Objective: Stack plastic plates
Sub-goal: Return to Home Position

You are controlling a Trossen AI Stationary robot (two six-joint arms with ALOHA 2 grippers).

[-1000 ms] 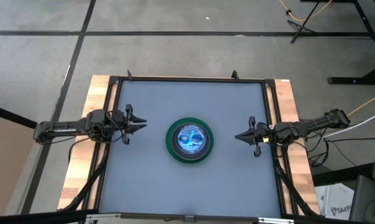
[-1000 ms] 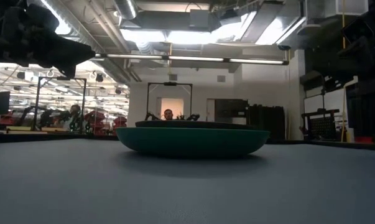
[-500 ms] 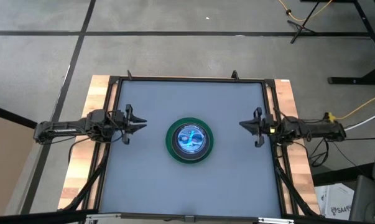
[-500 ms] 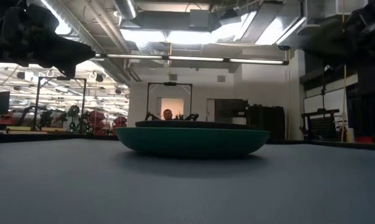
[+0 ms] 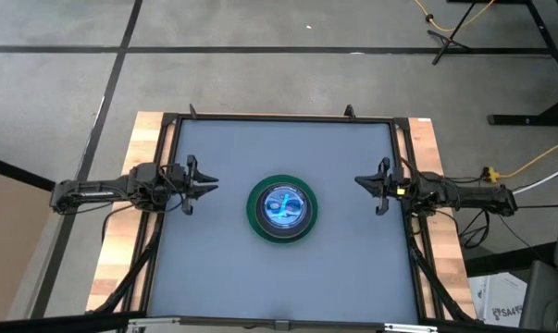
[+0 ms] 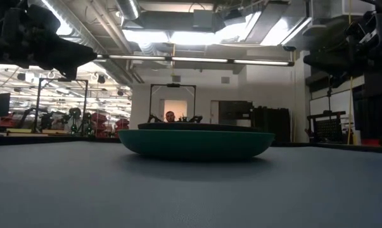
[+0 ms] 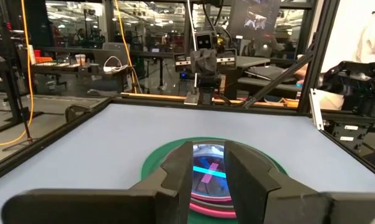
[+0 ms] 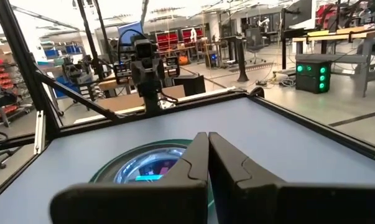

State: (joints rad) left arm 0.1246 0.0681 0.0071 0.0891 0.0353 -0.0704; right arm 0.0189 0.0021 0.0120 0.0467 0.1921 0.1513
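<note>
One stack of plastic plates (image 5: pixel 280 207) lies between your grippers. Your left gripper (image 5: pixel 211 185) is slightly spread; your right gripper (image 5: pixel 360 180) is pressed together.

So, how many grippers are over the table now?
2: the left gripper at the table's left edge, the right gripper at its right edge, both apart from the plates.
</note>
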